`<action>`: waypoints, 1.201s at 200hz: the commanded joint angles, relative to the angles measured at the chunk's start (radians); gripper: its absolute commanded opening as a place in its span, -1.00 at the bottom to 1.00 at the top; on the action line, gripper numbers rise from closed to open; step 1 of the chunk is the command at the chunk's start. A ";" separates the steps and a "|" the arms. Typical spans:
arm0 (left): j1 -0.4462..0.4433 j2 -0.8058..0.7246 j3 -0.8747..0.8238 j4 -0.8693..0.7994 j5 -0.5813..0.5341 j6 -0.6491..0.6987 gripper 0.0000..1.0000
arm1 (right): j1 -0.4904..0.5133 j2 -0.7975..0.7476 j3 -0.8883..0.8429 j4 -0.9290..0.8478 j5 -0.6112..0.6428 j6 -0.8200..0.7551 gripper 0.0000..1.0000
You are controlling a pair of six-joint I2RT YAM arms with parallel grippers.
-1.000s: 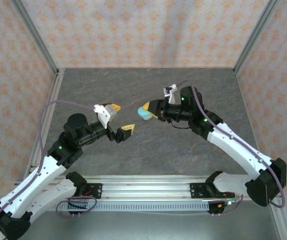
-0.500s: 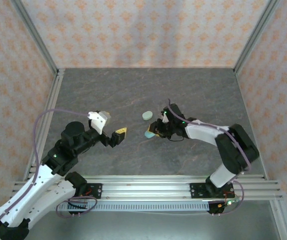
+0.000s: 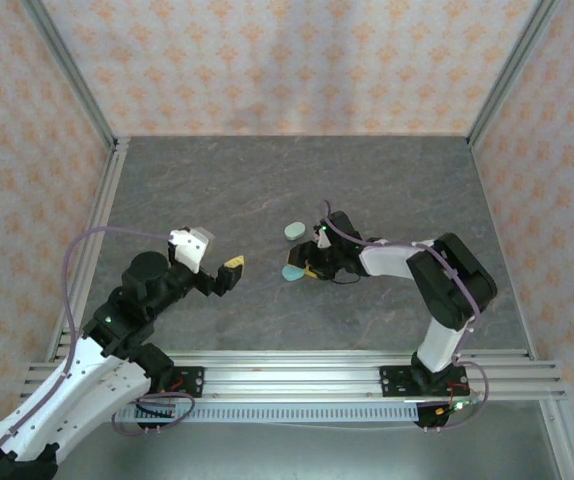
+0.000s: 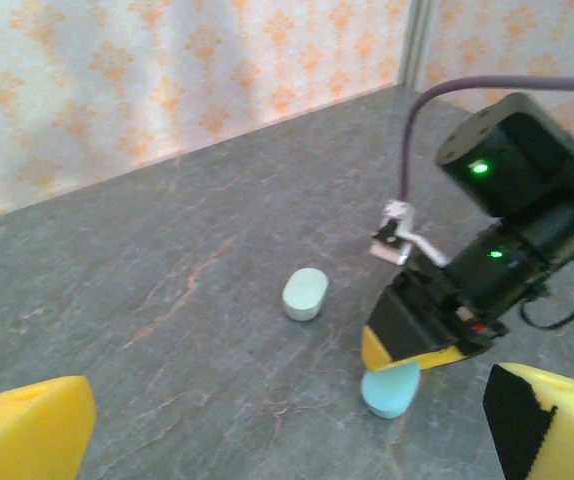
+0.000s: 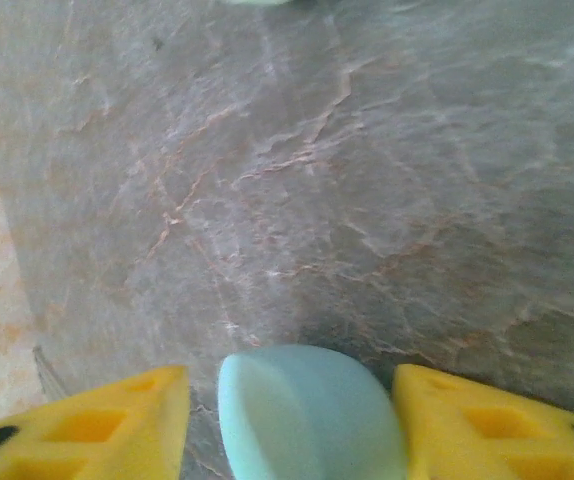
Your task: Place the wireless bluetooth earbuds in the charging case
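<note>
On the grey counter (image 3: pixel 217 190): a teal charging case (image 3: pixel 292 272) set down between parted fingers.
The left hand (image 3: pixel 230 272) hovers empty, spread wide. The teal charging case lies on the counter, with a mint charging case (image 3: pixel 293 231) near it, farther back. The right hand (image 3: pixel 306 269) straddles the teal case, released. Risk: both fingers sit close beside the case, so a skewed withdrawal could drag or flip it. One second earlier the right hand carried this case aloft, clenched.

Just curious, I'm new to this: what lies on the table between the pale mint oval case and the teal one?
Nothing: only bare grey tabletop separates the mint case and the teal case, as the left wrist view shows.
</note>
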 commanded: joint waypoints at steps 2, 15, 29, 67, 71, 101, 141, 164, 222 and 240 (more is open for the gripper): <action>0.006 0.007 0.001 -0.026 -0.126 -0.008 1.00 | -0.013 -0.108 -0.007 -0.153 0.140 -0.079 0.32; 0.011 0.020 0.020 -0.042 -0.151 0.014 1.00 | -0.023 -0.182 0.004 -0.241 0.212 -0.125 0.36; 0.022 0.040 0.043 -0.052 -0.205 0.032 1.00 | -0.032 -0.267 0.035 -0.358 0.331 -0.199 0.40; 0.100 0.115 0.069 -0.027 -0.435 0.004 1.00 | -0.044 -0.454 0.104 -0.543 0.781 -0.372 0.78; 0.113 0.124 0.065 -0.020 -0.444 -0.001 1.00 | -0.047 -0.470 0.104 -0.543 0.833 -0.384 0.86; 0.203 0.178 0.010 0.086 -0.505 -0.050 1.00 | -0.073 -0.572 0.037 -0.409 1.163 -0.517 0.99; 0.267 0.265 -0.129 0.308 -0.566 0.018 1.00 | -0.229 -0.600 -0.181 0.003 1.182 -0.709 0.99; 0.314 0.359 -0.156 0.374 -0.570 0.015 1.00 | -0.322 -0.552 -0.277 0.190 1.162 -0.748 0.99; 0.398 0.551 -0.188 0.592 -0.501 0.034 1.00 | -0.488 -0.416 -0.498 0.705 1.010 -0.681 0.99; 0.428 0.572 -0.184 0.633 -0.442 0.008 1.00 | -0.514 -0.346 -0.532 0.825 0.973 -0.647 0.99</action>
